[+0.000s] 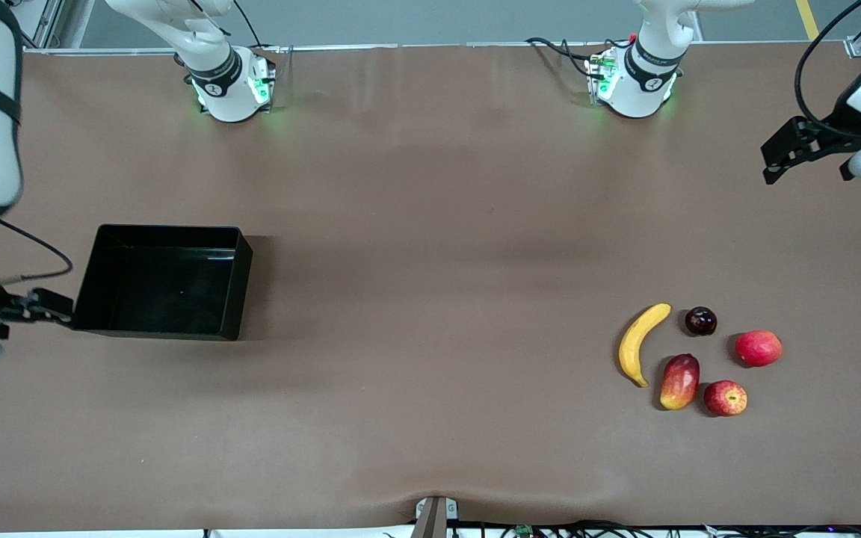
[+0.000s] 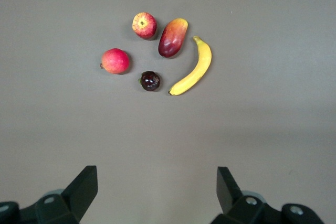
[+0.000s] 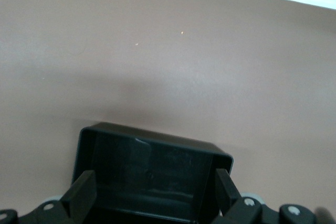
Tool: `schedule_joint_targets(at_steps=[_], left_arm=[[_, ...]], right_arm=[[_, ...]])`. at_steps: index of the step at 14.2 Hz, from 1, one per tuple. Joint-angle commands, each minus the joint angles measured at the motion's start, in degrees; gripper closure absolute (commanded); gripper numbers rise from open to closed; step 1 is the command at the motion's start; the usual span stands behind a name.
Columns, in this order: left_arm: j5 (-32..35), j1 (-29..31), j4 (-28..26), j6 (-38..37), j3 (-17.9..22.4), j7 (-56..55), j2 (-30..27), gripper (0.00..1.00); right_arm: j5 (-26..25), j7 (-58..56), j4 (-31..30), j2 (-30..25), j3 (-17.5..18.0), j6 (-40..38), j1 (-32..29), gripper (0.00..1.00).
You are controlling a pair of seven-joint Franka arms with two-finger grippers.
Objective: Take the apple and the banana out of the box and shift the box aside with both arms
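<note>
In the front view we see a brown table (image 1: pixel 430 224) with the black box (image 1: pixel 164 282) sitting open-topped toward the right arm's end, and a cluster of fruit toward the left arm's end. In that cluster the banana (image 1: pixel 641 342) lies curved on the side toward the box, with a small dark fruit (image 1: pixel 700 320) just beside its upper tip, a mango (image 1: pixel 680 381) near its lower end, the streaked apple (image 1: pixel 725 397) just beside the mango and nearest the camera, and a plain red fruit (image 1: pixel 758 348) at the edge of the group nearest the table's end. None of the fruits touch each other. The left gripper (image 1: pixel 808 149) hangs in the air over bare table at the left arm's end, its fingers spread. The right gripper (image 1: pixel 45 306) hangs high over the box's outer short wall, and from here we cannot tell how its fingers stand. In the left wrist view we look down on all five fruits, the banana (image 2: pixel 193 68), apple (image 2: pixel 144 25), mango (image 2: pixel 173 37), plain red fruit (image 2: pixel 115 61) and dark fruit (image 2: pixel 150 81), well apart from the left gripper (image 2: pixel 157 190), whose fingers stand wide and hold nothing. In the right wrist view the right gripper (image 3: pixel 155 192) is spread wide, with the box (image 3: pixel 152 174) lying below its fingers (image 3: pixel 81 195); whether they touch its walls we cannot tell.
</note>
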Motion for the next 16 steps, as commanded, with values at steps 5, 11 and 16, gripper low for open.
schedule_joint_targets(at_steps=[5,11,16], left_arm=[[-0.98,0.05,0.34,-0.47,0.4,2.15,0.18,0.0],[-0.89,1.11,0.34,-0.47,0.4,2.15,0.18,0.0],[-1.24,2.16,0.43,-0.47,0.4,2.15,0.18,0.0]], right_arm=[[1.52,3.77,-6.71,-16.1,-0.55,-16.04,1.07,0.0],[2.04,10.56,-24.58,-32.21,-0.03,-14.28,2.75,0.0],[3.71,10.56,-23.18,-31.33,-0.29,-12.01,2.22,0.0]])
